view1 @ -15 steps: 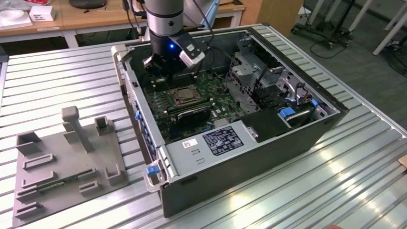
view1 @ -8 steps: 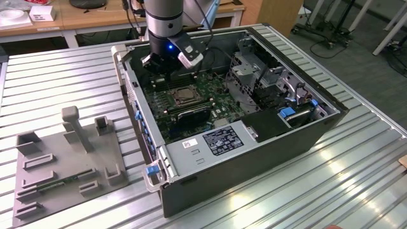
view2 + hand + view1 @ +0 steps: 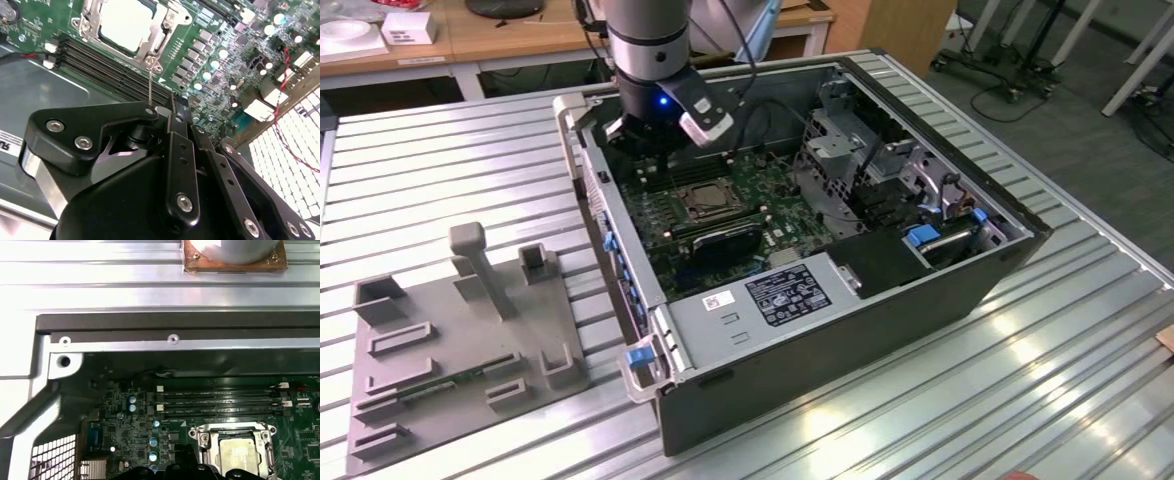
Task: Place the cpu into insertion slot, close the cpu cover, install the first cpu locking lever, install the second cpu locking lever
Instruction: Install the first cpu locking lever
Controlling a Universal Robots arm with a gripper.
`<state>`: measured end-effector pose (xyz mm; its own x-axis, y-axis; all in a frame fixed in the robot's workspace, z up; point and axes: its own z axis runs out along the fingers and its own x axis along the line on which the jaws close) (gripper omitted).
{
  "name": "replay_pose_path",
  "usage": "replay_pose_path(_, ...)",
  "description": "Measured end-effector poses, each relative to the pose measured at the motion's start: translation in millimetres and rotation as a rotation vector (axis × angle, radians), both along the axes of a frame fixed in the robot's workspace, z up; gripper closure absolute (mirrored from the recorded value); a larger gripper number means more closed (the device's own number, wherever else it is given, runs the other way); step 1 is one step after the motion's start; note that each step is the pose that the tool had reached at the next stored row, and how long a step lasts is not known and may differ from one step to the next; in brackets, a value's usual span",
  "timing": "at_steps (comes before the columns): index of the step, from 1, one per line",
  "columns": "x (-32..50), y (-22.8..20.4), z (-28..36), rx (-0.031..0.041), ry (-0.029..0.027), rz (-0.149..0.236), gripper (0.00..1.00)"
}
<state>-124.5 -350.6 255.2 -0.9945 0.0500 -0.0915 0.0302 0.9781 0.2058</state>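
Pincer (image 3: pixel 644 150) hangs inside the open computer case (image 3: pixel 854 330), low over the green motherboard (image 3: pixel 767 205). In the second wrist view the pincer (image 3: pixel 177 107) is clenched: its two black fingers (image 3: pixel 180 150) meet at the tip, and I see nothing between them.

Insertion slot (image 3: pixel 707 193) lies just beside the pincer, below it and toward the exterior view's right. The cpu (image 3: pixel 127 25) is seated in the slot, pale metal top up, just ahead of the pincer tip; the first wrist view also shows the cpu (image 3: pixel 240 452) there. The cpu cover (image 3: pixel 90 27) lies flat, framing the chip on all visible sides; same in the first wrist view (image 3: pixel 204 450).

A thin metal lever (image 3: pixel 150 82) stands up from the socket corner nearest the pincer. Its free end reaches the pincer's black side link, beside the fingertips and not between them. Contact looks likely but I can't confirm it.

Black memory slots (image 3: pixel 110 65) run between the socket and the pincer. A grey fixture tray (image 3: pixel 454 340) sits well apart from the pincer on the ribbed metal table (image 3: pixel 1067 380), toward the exterior view's left.
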Motion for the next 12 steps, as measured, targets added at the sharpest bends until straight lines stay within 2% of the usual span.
replay_pose_path(4, -3.0, 0.2, -0.3, 0.0074, -0.0022, 0.000, 0.89)
replay_pose_path(9, -3.1, 1.3, -0.5, 0.0327, -0.0021, 0.000, 0.89)
replay_pose_path(12, -3.1, 2.8, -0.8, 0.0425, -0.0024, 0.000, 0.89)
